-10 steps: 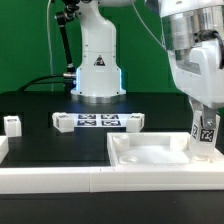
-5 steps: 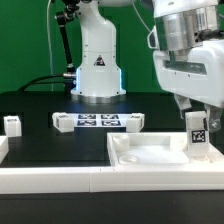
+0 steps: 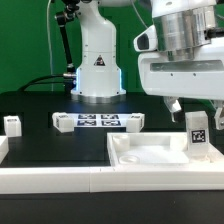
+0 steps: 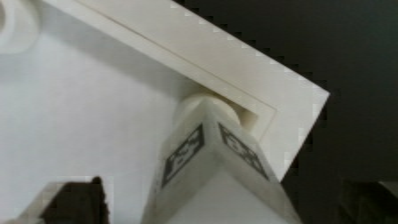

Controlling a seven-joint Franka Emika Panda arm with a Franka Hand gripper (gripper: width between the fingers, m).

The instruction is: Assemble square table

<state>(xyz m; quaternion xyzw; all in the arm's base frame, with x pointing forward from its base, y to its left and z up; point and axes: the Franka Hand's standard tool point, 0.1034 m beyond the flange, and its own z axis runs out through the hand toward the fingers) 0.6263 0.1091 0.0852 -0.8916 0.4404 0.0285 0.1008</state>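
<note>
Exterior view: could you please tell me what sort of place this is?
Likely a robotics lab bench: a white robot arm on a black table, a green backdrop and the marker board.

I saw bright, even light in the exterior view; the square table (image 3: 150,150) showed clearly. My wrist view was soft, the close leg (image 4: 214,160) blurred, corners dark.

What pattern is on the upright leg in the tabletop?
The leg is white with a black-and-white tag; exterior view best.
</note>
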